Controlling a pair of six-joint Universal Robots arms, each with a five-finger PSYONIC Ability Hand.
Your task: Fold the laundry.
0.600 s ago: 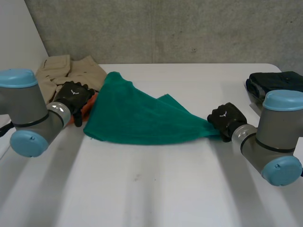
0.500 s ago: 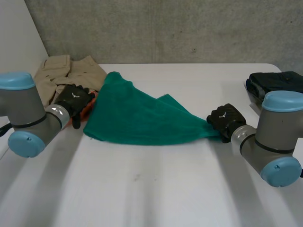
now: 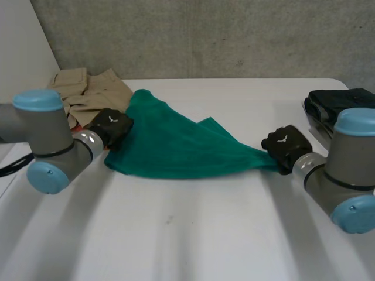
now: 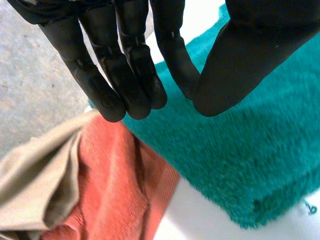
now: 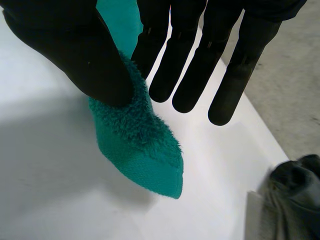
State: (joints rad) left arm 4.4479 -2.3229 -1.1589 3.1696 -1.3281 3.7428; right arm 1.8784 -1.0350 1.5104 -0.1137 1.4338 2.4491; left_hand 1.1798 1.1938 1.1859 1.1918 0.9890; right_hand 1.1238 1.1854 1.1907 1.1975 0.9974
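The towel (image 3: 176,146), green and fluffy, lies across the middle of the head view on the white surface (image 3: 193,234). Its long axis runs from the wide end at left of centre down to a narrow point at right of centre.

The right hand (image 3: 285,146) is at that narrow point. In its wrist view the thumb clamps the towel's corner against the first finger, the cloth passing up between them, while the other fingers are straight and spread. The tip of the corner pokes out below the thumb onto the surface.

The left hand (image 3: 112,126) is at the wide end, at the left of the frame. Its fingers are straight and close together with the thumb beside them, and nothing is caught between. They hover over the towel's edge, just beside an orange cloth (image 4: 115,185) and a beige garment (image 3: 88,88).

The next move likely turns on that left edge. It lies right under the fingertips, so the left hand must take towel, not orange cloth.

Dark clothes (image 3: 340,100) sit well apart at the far right.
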